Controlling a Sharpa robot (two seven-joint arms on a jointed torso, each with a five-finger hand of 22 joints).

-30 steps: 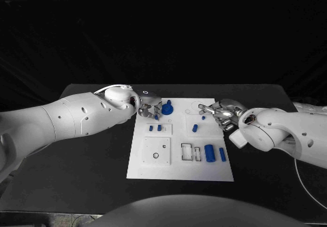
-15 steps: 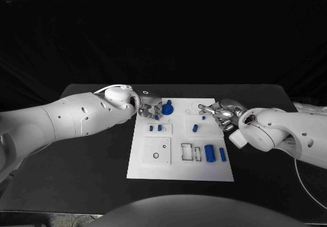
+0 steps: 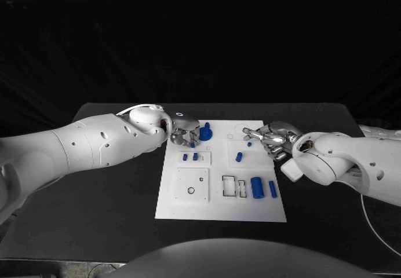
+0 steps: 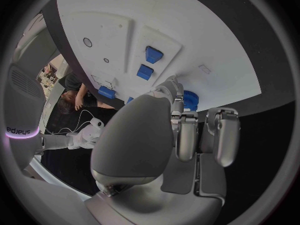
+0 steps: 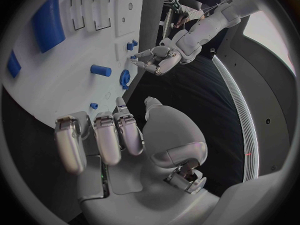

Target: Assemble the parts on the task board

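At the far end of the task board (image 3: 222, 207), the left hand (image 3: 183, 134) hovers with its fingers closed on a small blue part, just beside the round blue gear-like part (image 3: 206, 134), which lies toward the board's middle from that hand. The right hand (image 3: 269, 138) hangs over the opposite far corner, nearly closed and holding nothing, so the left looks the nearer to that part. A short blue peg (image 3: 239, 156) stands upright between the hands, a little nearer the robot. Around the board, the worktop (image 3: 100, 202) is black.
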